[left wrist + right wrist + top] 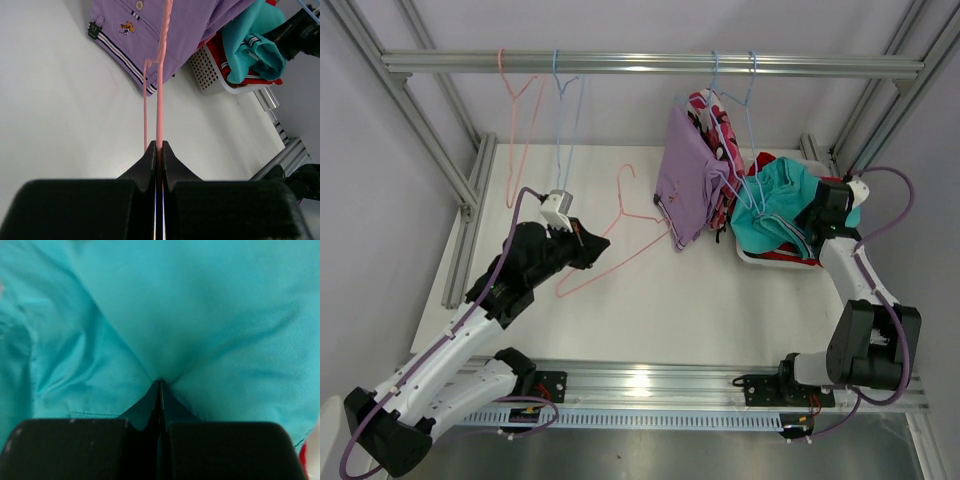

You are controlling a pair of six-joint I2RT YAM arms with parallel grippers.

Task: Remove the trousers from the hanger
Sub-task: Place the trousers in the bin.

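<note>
The teal trousers [775,205] lie bunched over a white basket [205,70] at the worktop's far right corner, with red trousers [220,52] beneath and a blue hanger [751,95] rising from them. The right hand [160,382] is clenched on a fold of teal cloth. Beside them hang lilac trousers [682,180] with striped trim, a pink camouflage pair [705,105] behind. The left hand [159,150] pinches a bare pink hanger [161,100]. The worktop [670,310] is white; an aluminium rail [640,63] spans its far edge.

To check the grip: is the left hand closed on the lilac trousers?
No, the left hand is shut on the pink hanger, not on the lilac trousers.
</note>
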